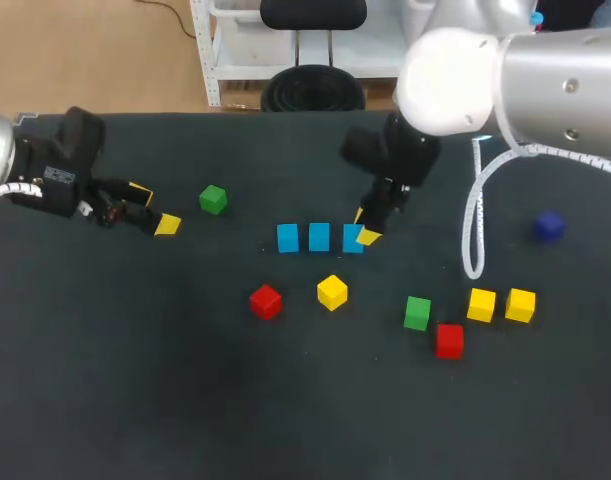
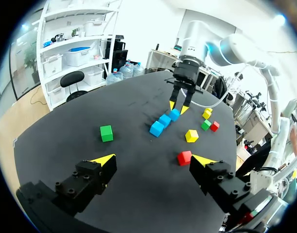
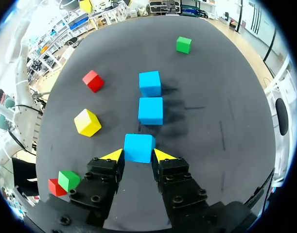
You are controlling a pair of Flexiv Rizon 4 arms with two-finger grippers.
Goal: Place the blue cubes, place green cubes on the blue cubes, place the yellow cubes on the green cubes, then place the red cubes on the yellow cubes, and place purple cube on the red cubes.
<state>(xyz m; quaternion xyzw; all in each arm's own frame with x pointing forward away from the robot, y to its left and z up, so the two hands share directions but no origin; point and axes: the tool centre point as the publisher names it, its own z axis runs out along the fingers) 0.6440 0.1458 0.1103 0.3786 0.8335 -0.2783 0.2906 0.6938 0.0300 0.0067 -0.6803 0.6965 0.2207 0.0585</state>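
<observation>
Three blue cubes lie in a row at mid-table: two free ones [image 1: 287, 238] [image 1: 319, 237] and a third [image 1: 352, 238] at the row's right end. My right gripper [image 1: 365, 228] is shut on that third blue cube [image 3: 138, 147], its yellow tips pressed against both sides; the cube sits low, in line with the others [image 3: 150, 110] [image 3: 149, 83]. My left gripper [image 1: 153, 207] hovers at the table's left, open and empty [image 2: 154, 160]. A green cube [image 1: 213, 199] lies just right of it.
In front of the blue row lie a red cube [image 1: 266, 301] and a yellow cube [image 1: 332, 292]. Further right sit a green cube [image 1: 417, 312], a red cube [image 1: 449, 340] and two yellow cubes [image 1: 481, 304] [image 1: 520, 305]. A purple cube [image 1: 549, 226] lies far right, past my right arm's white cable [image 1: 475, 220].
</observation>
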